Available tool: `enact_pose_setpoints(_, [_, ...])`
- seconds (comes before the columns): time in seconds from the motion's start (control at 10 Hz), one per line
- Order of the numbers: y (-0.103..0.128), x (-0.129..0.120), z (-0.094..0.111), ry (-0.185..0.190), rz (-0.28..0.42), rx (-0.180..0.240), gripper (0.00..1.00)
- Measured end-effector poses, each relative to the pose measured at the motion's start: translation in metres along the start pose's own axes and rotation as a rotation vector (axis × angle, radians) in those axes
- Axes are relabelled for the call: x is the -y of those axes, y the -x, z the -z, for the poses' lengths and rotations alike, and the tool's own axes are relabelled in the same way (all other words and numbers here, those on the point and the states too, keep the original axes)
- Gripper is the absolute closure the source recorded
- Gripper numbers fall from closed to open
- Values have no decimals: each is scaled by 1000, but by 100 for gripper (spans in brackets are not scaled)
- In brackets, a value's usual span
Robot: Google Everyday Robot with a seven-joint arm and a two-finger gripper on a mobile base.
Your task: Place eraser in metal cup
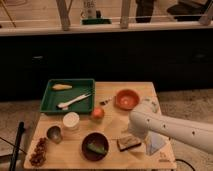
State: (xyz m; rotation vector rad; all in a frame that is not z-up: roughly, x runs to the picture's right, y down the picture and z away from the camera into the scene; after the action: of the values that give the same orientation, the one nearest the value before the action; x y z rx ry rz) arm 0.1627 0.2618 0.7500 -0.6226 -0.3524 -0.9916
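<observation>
The eraser [128,143] lies flat on the wooden table [112,162], near the front edge and right of the dark bowl [95,146]. The metal cup [54,133] stands at the front left, below and left of the white cup [71,120]. My white arm [170,131] reaches in from the right. Its rounded end is just above and behind the eraser. The gripper [133,135] is at that end, right over the eraser and mostly hidden by the arm.
A green tray [50,102] at the back left holds a yellow item [62,86] and a white utensil [72,101]. An orange bowl [126,98], an orange fruit [97,113], white folded paper [156,142] and a pile of brown bits [37,151] are also on the table.
</observation>
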Motion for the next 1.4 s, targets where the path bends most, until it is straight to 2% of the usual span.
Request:
enact_pose_setpoints(0.4, [3,-5,-3,31,-126,25,20])
enact_pose_setpoints(0.9, [6,-5,-13,63,-252,58,20])
enact_pose_setpoints(1.4, [6,-9,-22,74,-317,80,20])
